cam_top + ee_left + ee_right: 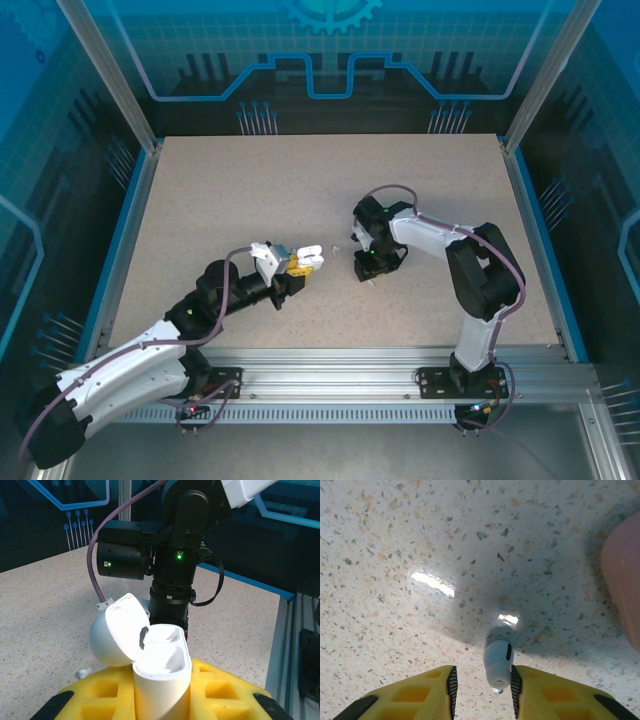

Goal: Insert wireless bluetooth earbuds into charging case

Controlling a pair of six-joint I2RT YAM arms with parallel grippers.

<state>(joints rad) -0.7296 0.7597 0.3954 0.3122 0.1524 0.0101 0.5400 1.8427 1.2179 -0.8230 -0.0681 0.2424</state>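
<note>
My left gripper (162,702) is shut on a white charging case (162,680), which it holds upright. The case's lid (115,632) is swung open to the back and both sockets look empty. From above, the case (311,261) sits at the left gripper's (300,266) tip, mid-table. My right gripper (482,692) points down at the table with a white earbud (498,664) between its open jaws. The earbud touches the right pad (515,687), and a gap separates it from the left pad (452,690). Another small white earbud (84,671) lies on the table right of the case.
The right arm's wrist (175,575) stands to the right of the held case. A rounded salmon-pink thing (625,575) is at the right edge of the right wrist view. The speckled table (250,190) is bounded by blue rails and a metal frame.
</note>
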